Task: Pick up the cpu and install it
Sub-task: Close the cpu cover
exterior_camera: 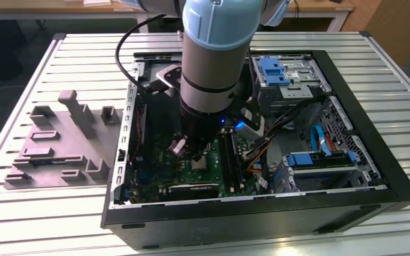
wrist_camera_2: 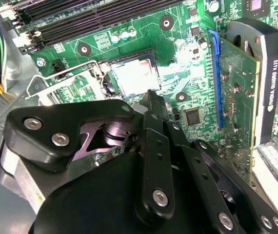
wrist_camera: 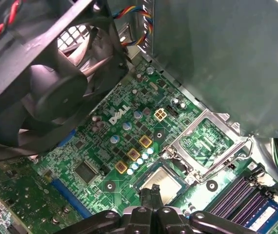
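The end effector (wrist_camera: pixel 152 191) hangs low over the motherboard (wrist_camera_2: pixel 178 34) inside the open computer case (exterior_camera: pixel 226 224) on the counter (exterior_camera: pixel 48 213). Its fingers are pressed together with nothing between them. The cpu (wrist_camera_2: pixel 134 75) lies flat in its socket, just by the fingertips. Beside it, the hinged socket frame (wrist_camera: pixel 207 139) stands open.

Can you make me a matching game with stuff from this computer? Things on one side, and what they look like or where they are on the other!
1. cpu
2. fan
3. metal frame
4. tray

A. grey, on the table beside the computer
B. swung open
C. black, round
D. silvery flat square

Pairs: 1-D, 2-C, 3-B, 4-A
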`<state>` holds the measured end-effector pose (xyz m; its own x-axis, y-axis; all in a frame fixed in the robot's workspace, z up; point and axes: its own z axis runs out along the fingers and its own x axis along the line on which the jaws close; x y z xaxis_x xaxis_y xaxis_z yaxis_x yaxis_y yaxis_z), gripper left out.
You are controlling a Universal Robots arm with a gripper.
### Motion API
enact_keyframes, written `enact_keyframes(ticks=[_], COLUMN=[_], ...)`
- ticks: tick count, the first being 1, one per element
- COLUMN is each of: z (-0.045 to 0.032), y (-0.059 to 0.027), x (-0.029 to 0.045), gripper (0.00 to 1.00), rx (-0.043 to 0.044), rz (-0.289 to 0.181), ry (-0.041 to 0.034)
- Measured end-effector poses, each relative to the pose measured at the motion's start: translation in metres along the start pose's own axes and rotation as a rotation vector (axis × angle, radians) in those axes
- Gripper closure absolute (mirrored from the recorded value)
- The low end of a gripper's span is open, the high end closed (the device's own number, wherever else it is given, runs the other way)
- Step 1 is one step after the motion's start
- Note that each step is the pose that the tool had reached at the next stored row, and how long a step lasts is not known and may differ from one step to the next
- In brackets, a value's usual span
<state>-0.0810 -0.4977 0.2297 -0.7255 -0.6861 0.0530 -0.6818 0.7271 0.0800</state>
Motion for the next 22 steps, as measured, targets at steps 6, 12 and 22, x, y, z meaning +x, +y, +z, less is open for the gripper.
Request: enact_keyframes(ticks=[6, 12, 22], z=[0.0002, 0.0005, 0.0019], y=[0.0, 0.0, -0.0004], x=[-0.0001, 0.0, -0.0005], gripper=[0.89, 0.89, 0.89], rx=[0.0, -0.0287, -0.0302], rz=[0.0, -0.007, -0.084], ry=[-0.0001, -0.0534, -0.1277])
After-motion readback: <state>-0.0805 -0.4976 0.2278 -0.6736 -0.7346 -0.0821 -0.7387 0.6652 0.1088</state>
